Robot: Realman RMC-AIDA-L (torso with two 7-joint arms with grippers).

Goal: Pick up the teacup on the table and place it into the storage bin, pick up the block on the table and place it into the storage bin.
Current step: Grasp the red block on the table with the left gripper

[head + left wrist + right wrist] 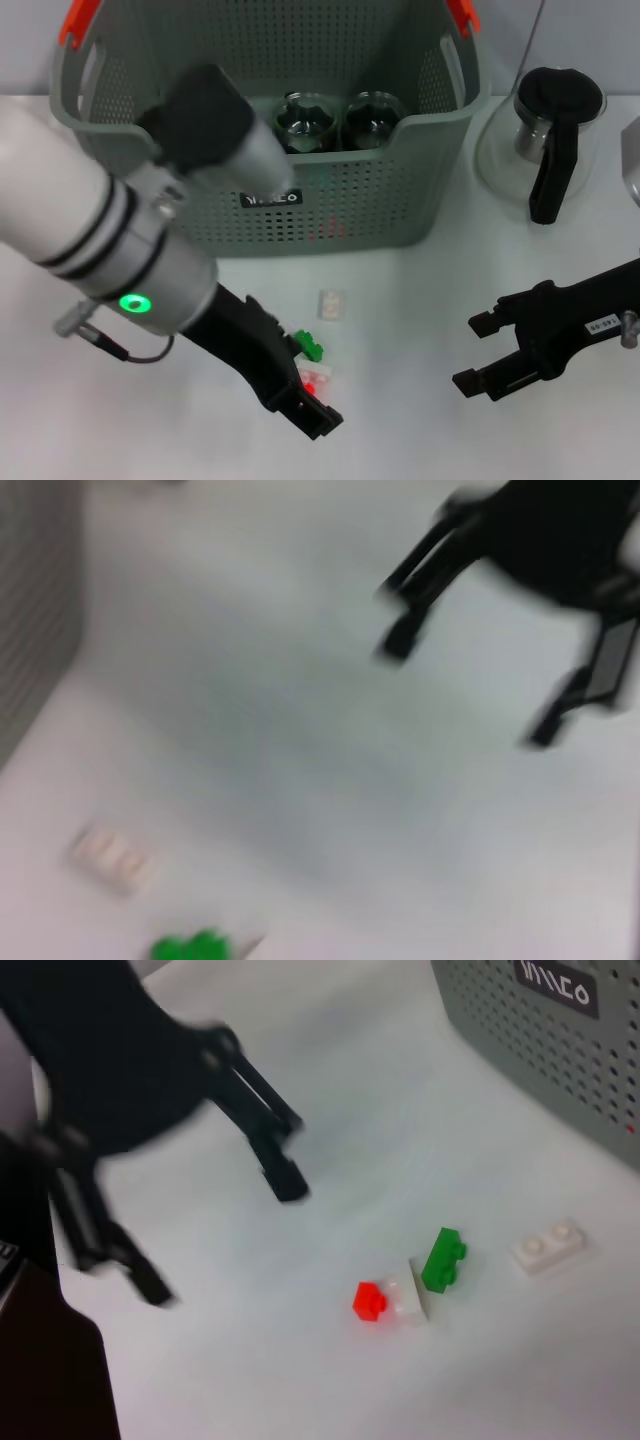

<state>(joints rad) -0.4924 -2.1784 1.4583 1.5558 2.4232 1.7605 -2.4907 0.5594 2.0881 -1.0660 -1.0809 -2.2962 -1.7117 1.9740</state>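
Left gripper (305, 385): angled low over the red-white-green block cluster (312, 362), jaws spread. Right gripper (480, 350): held open nearby, empty. Storage bin (330, 215) is stocked with glass teacups (338, 120); a white block (332, 304) lies before it.

White tabletop (420, 300), storage bin (340, 200) beyond the left pincer (300, 385), glass pot (545, 135) beyond the right pincer (480, 350), green block (308, 346), red-white block (314, 380) and white block (332, 305) beside the left pincer

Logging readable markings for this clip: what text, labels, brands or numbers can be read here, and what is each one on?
Black label on the storage bin: white lettering, stylised and not clearly readable in either the head view or the right wrist view.
White tag on the right gripper: small digits, too small to read.
No other text visible.
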